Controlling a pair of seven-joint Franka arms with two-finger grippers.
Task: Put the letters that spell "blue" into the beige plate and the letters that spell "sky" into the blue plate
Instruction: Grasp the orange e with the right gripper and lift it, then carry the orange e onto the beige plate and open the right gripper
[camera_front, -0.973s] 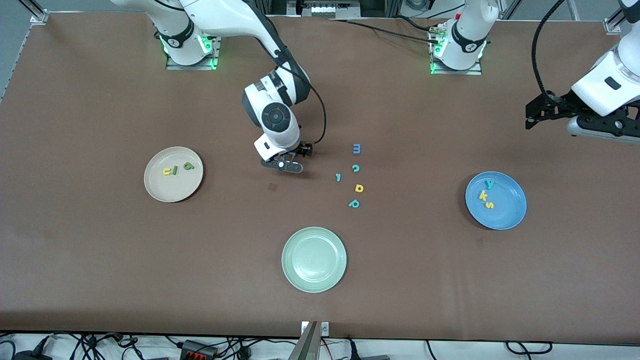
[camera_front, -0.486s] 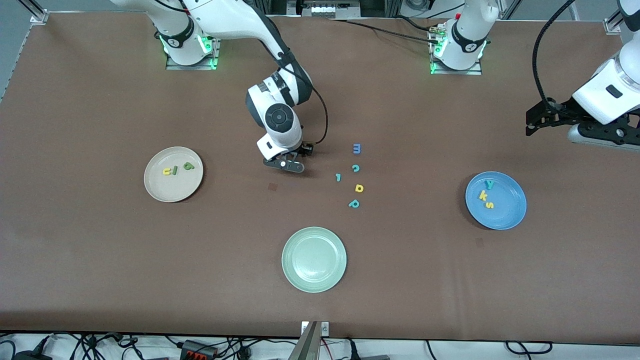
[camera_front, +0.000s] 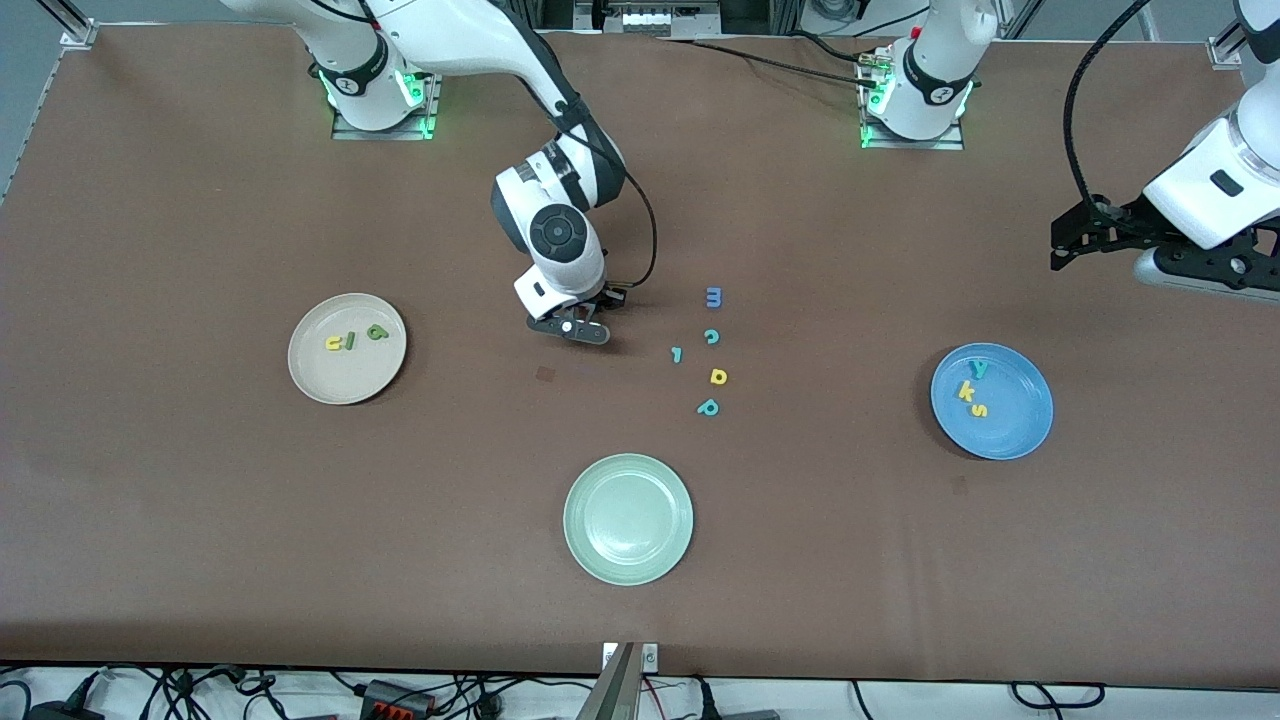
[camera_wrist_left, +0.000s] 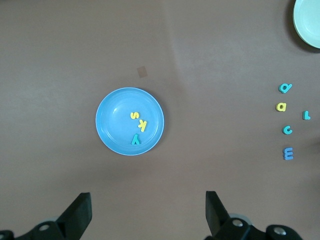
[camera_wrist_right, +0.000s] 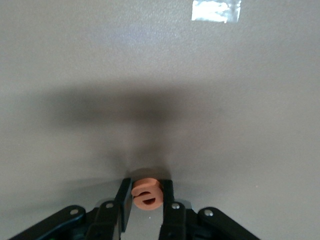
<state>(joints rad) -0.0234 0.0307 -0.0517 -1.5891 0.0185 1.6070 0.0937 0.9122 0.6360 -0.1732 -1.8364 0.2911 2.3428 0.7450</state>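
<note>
My right gripper is down at the table's middle, between the beige plate and the loose letters. In the right wrist view its fingers press both sides of the orange-red e, which rests on the cloth. The beige plate holds the yellow-orange u, thin green l and green b. The blue plate holds the teal y, yellow k and yellow s. My left gripper waits open, high over the table's edge at the left arm's end.
A pale green plate lies nearest the front camera. Loose letters sit beside my right gripper: blue m, teal c, small teal l-like piece, yellow a, teal p. A small tape patch marks the cloth.
My right gripper has settled slightly toward the loose letters and its fingers have closed in on the e. The left arm barely moved.
</note>
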